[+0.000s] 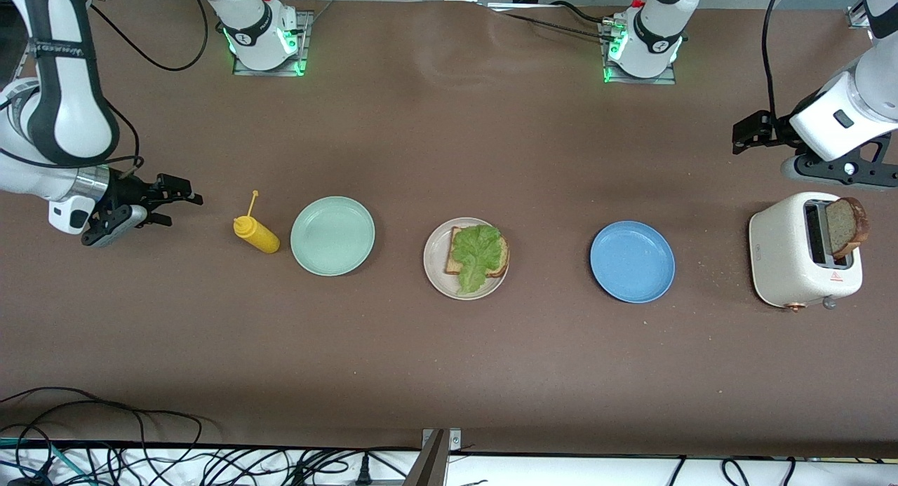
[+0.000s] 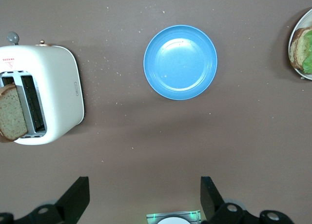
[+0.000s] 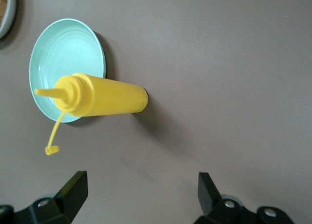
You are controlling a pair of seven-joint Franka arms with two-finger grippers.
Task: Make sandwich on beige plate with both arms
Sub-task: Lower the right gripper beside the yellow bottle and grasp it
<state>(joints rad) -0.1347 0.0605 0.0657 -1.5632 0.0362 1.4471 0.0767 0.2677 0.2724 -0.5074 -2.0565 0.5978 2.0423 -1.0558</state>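
While both arms hang back at the two ends of the bench, I see the beige plate near the middle of the matte brown surface, in a row with the other dishes. On it lies one square slice of brown-crusted bread with a ruffled green lettuce leaf draped over it; no top slice covers the leaf. Toward the right arm's end sits a smooth mint-green plate, and just beside it an upright yellow squeeze bottle with a thin nozzle and dangling cap. Toward the left arm's end lies a glossy blue plate, then a rounded off-white toaster near the bench's end edge, a second toasted slice poking from one slot. Crumbs speckle the bench around the toaster.

My right hand hovers over bare bench near the bottle, fingers spread wide, holding nothing. My left hand hangs over the bench by the toaster, wide too and empty.
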